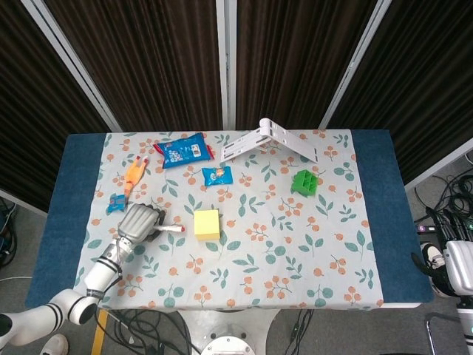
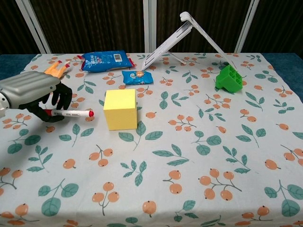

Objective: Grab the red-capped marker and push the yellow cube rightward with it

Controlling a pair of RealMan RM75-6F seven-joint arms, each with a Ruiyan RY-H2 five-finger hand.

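The yellow cube (image 1: 208, 224) (image 2: 120, 109) stands on the floral cloth left of the table's middle. My left hand (image 1: 140, 222) (image 2: 39, 96) is to the left of it and holds the red-capped marker (image 1: 171, 230) (image 2: 72, 113) level, its red tip pointing right at the cube. A small gap separates the tip from the cube's left face. The marker's rear end shows at the fingers. My right hand appears only in the head view, off the table's right side.
Behind lie a blue snack bag (image 1: 183, 151), a small blue packet (image 1: 218, 175), an orange rubber chicken (image 1: 134, 174) and a small blue toy (image 1: 115, 202). A white folding stand (image 1: 269, 140) and a green block (image 1: 305, 181) sit at the back right.
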